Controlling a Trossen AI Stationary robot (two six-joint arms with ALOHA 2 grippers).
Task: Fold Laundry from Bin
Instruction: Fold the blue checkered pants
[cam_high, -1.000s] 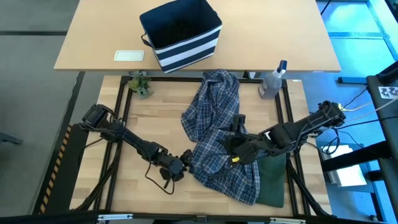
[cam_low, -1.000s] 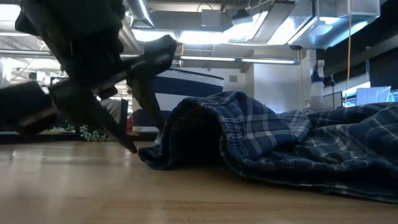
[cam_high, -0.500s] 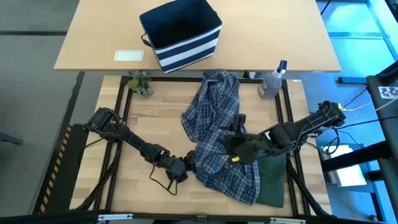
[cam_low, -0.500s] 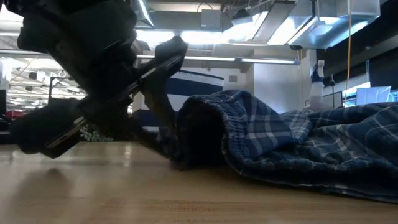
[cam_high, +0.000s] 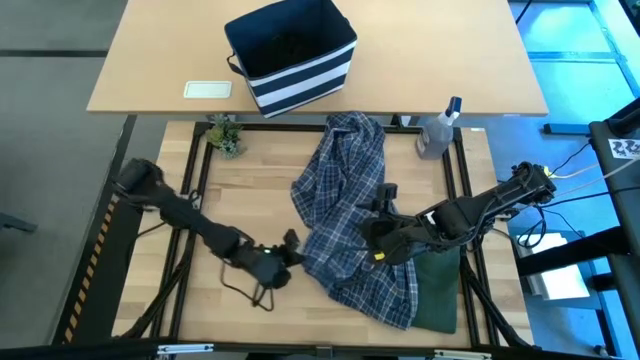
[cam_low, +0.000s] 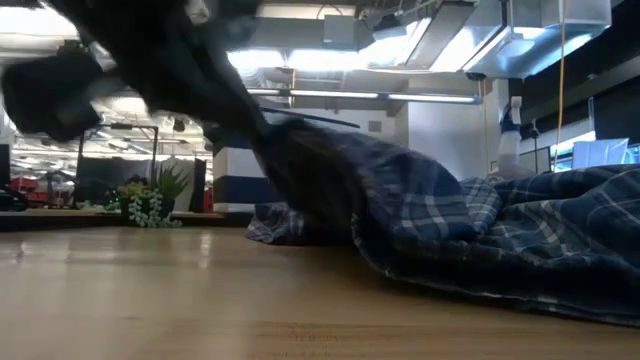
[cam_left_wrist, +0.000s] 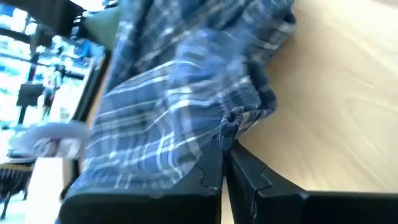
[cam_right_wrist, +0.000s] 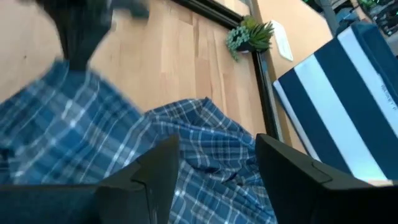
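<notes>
My left claw (cam_high: 288, 252) is rising at about seven o'clock above the table, its fingers (cam_left_wrist: 249, 180) pressed together on the near left edge of the plaid shirt (cam_high: 345, 215), pinching a small bunch of cloth. In the low view that arm is only a dark smear across the upper left, so nothing of the grip can be made out there. My right claw (cam_high: 375, 235) hovers well above the shirt near the middle of the table, toward four o'clock, its fingers (cam_right_wrist: 155, 177) spread with plaid cloth lying below them and nothing gripped.

The olive-green garment (cam_high: 440, 290) is mostly covered by the shirt; only a strip shows at five o'clock. The bin (cam_high: 292, 55) stands on a separate, paler tabletop at twelve o'clock; its inside is too dark for me to tell what lies there.

The work table (cam_high: 250, 190) is light wood planks in a black frame. A small potted plant (cam_high: 224, 135) stands at its ten o'clock corner, a clear spray bottle (cam_high: 438, 132) at two o'clock. A white flat card (cam_high: 208, 89) lies left of the bin. Beyond the table the low view shows ceiling lights and a blurred workshop.
</notes>
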